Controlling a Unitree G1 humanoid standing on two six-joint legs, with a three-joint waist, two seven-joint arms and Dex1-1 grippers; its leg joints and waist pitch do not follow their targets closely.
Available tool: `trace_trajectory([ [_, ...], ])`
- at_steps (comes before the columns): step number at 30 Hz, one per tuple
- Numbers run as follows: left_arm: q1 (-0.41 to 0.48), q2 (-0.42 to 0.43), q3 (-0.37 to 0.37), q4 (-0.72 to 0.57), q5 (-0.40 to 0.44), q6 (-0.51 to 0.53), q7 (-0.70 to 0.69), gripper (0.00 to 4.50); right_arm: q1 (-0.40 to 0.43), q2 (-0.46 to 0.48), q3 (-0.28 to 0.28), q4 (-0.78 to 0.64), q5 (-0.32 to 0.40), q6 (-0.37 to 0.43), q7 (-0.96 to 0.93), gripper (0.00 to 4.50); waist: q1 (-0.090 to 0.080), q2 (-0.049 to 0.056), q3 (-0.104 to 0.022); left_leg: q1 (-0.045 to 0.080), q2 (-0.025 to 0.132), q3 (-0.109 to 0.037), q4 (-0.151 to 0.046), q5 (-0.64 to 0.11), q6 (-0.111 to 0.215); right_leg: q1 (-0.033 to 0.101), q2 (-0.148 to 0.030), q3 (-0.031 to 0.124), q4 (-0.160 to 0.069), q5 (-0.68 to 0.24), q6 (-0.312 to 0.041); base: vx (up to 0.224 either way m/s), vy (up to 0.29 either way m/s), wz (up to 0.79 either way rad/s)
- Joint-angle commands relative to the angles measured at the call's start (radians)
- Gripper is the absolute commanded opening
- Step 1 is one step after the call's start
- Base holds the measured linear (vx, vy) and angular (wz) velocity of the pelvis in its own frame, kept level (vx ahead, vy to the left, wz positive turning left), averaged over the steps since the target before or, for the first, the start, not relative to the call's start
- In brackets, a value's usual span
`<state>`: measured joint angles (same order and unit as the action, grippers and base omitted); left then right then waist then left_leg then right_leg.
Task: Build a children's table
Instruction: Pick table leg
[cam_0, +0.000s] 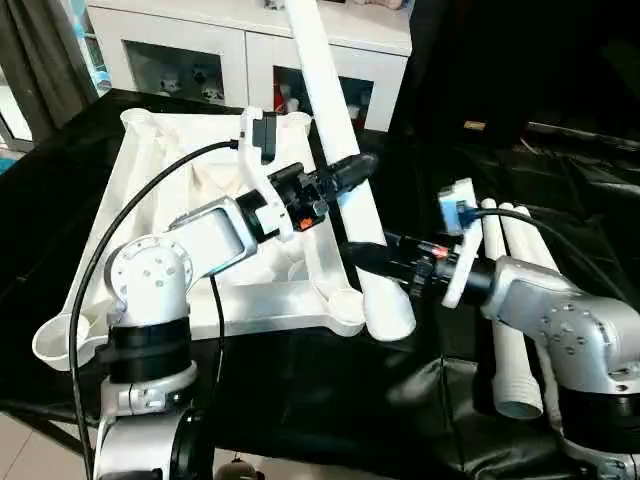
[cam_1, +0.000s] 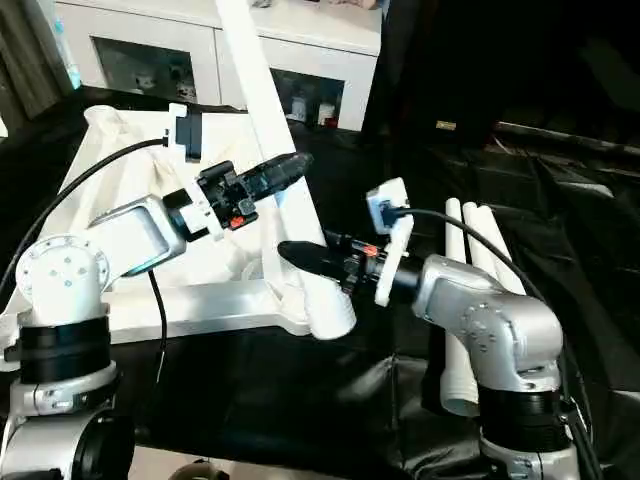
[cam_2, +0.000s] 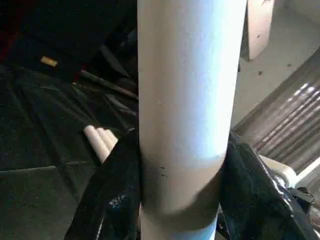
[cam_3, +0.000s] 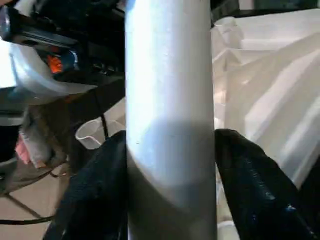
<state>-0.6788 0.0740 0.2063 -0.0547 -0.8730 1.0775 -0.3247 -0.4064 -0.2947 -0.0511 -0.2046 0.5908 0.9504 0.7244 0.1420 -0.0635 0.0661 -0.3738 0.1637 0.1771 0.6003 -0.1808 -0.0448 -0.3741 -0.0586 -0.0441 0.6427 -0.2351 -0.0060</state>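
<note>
Children's table barely begun: ribbed white plastic tabletop (cam_0: 200, 250) upside down on black-draped table (cam_0: 300, 400). Long white tapered tube leg (cam_0: 345, 170) clamped by left tool (cam_0: 352, 170) and right tool (cam_0: 365, 255), foot at corner socket (cam_0: 345, 305). Spare legs (cam_0: 515, 300) beside.

Left arm (cam_0: 205, 240): silver forearm reaching up and to the far right from the near-left corner, wrist bent, black cable looping along it. Left gripper (cam_0: 350, 170): black fingers (cam_2: 112, 200) set on either side of the leg (cam_0: 340, 150), higher up. Right arm (cam_0: 560, 320): forearm reaching leftward from the near right. Right gripper (cam_0: 365, 255): fingers (cam_3: 100, 195) flanking the same leg lower down, near its wide end.
</note>
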Motion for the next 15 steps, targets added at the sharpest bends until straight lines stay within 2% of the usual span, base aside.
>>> trace_trajectory([
  [1, -0.036, 0.007, -0.058, -0.013, 0.042, -0.029, 0.005, 1.82, -0.014, -0.03, 0.035, 0.017, -0.082, -0.033, -0.055, 2.99, -0.002, 0.006, -0.065, 0.017, 0.063, -0.028, -0.073, -0.098, -0.054, 0.041, -0.087, 0.052, -0.085, -0.067, -0.126, 0.0, 0.0, 0.0],
  [3, -0.036, 0.007, -0.058, -0.013, 0.042, -0.029, 0.005, 1.82, -0.014, -0.03, 0.035, 0.017, -0.082, -0.033, -0.055, 3.01, -0.003, 0.007, -0.065, 0.018, 0.063, -0.028, -0.074, -0.097, -0.054, 0.041, -0.087, 0.053, -0.085, -0.068, -0.122, 0.0, 0.0, 0.0],
  [4, -0.05, 0.021, -0.094, -0.008, 0.084, -0.052, 0.007, 1.82, -0.025, -0.025, 0.061, 0.022, -0.107, -0.034, -0.089, 3.01, -0.004, 0.011, -0.065, 0.019, 0.063, -0.029, -0.074, -0.097, -0.055, 0.04, -0.087, 0.053, -0.086, -0.063, -0.126, 0.0, 0.0, 0.0],
  [7, -0.061, 0.026, -0.117, -0.003, 0.112, -0.065, 0.005, 1.81, -0.032, -0.015, 0.079, 0.025, -0.12, -0.023, -0.117, 3.01, -0.005, 0.01, -0.066, 0.019, 0.062, -0.028, -0.073, -0.094, -0.055, 0.04, -0.086, 0.053, -0.083, -0.049, -0.13, 0.0, 0.0, 0.0],
  [8, -0.067, 0.031, -0.137, -0.002, 0.135, -0.075, 0.007, 1.81, -0.039, -0.007, 0.106, 0.026, -0.137, -0.003, -0.143, 3.01, -0.006, 0.012, -0.066, 0.019, 0.063, -0.028, -0.073, -0.091, -0.057, 0.041, -0.086, 0.052, -0.082, -0.038, -0.138, 0.0, 0.0, 0.0],
  [10, -0.072, 0.036, -0.149, 0.0, 0.15, -0.082, 0.007, 1.81, -0.045, -0.004, 0.124, 0.026, -0.148, 0.011, -0.158, 3.01, -0.006, 0.012, -0.067, 0.019, 0.062, -0.029, -0.073, -0.088, -0.06, 0.041, -0.085, 0.051, -0.079, -0.027, -0.14, 0.0, 0.0, 0.0],
  [11, -0.073, 0.039, -0.153, 0.001, 0.155, -0.085, 0.007, 1.81, -0.047, -0.004, 0.13, 0.026, -0.151, 0.015, -0.162, 2.73, -0.007, 0.013, -0.068, 0.019, 0.063, -0.028, -0.073, -0.085, -0.064, 0.042, -0.086, 0.052, -0.077, -0.006, -0.148, 0.0, 0.0, 0.0],
  [14, -0.079, 0.042, -0.157, 0.007, 0.164, -0.094, 0.003, 1.81, -0.051, 0.002, 0.133, 0.034, -0.153, 0.032, -0.176, 2.63, -0.007, 0.012, -0.067, 0.019, 0.062, -0.027, -0.072, -0.09, -0.062, 0.043, -0.086, 0.053, -0.077, 0.002, -0.151, 0.0, 0.0, 0.0],
  [15, -0.083, 0.043, -0.16, 0.011, 0.169, -0.099, 0.001, 1.81, -0.052, 0.003, 0.136, 0.039, -0.155, 0.04, -0.18, 2.46, -0.006, 0.012, -0.067, 0.019, 0.062, -0.027, -0.072, -0.094, -0.063, 0.044, -0.087, 0.053, -0.078, -0.003, -0.151, 0.0, 0.0, 0.0],
])
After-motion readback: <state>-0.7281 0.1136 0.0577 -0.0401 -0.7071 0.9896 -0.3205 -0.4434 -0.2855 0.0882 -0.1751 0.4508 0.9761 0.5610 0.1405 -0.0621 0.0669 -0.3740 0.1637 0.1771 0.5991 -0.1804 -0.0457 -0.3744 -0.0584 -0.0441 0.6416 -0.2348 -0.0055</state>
